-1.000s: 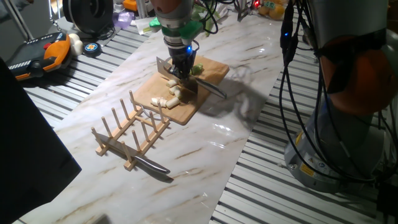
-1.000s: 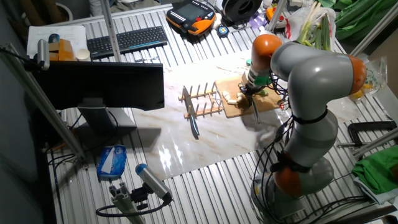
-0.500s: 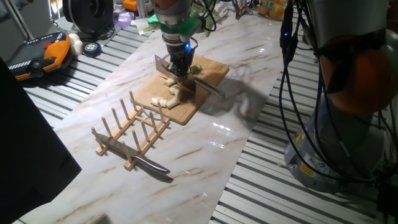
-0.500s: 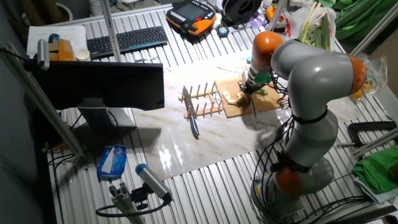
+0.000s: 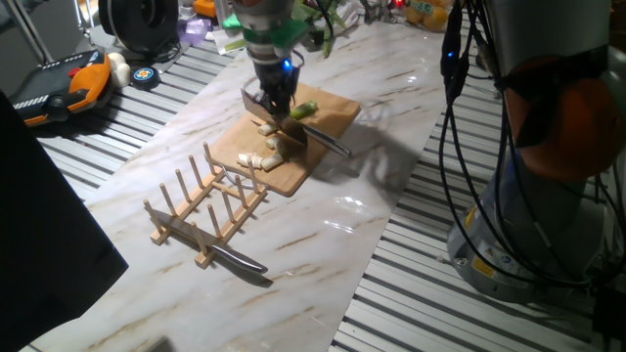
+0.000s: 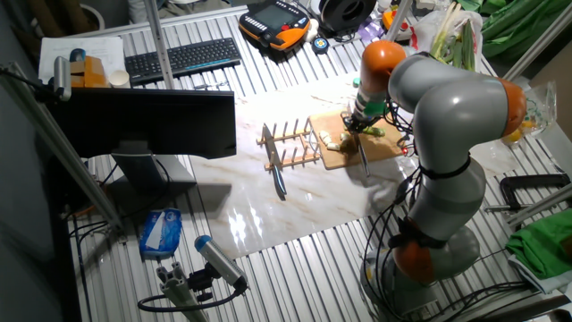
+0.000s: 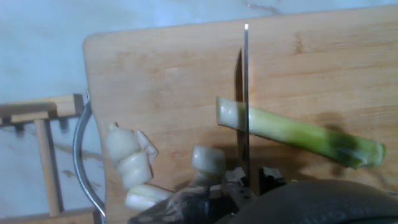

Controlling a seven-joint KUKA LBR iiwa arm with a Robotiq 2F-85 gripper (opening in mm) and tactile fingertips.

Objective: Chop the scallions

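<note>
Scallions (image 7: 292,134) under knife blade (image 7: 245,106), hand and both fixed views

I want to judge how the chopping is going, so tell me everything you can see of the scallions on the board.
The scallions show as one uncut stalk plus cut pieces, all on the wooden cutting board. The stalk lies flat, creamy white at its cut end, shading to green at the other. The knife blade crosses it close to the white end; whether it touches is unclear. Stubby white pieces lie beside it, with more clustered near the board's edge.
</note>
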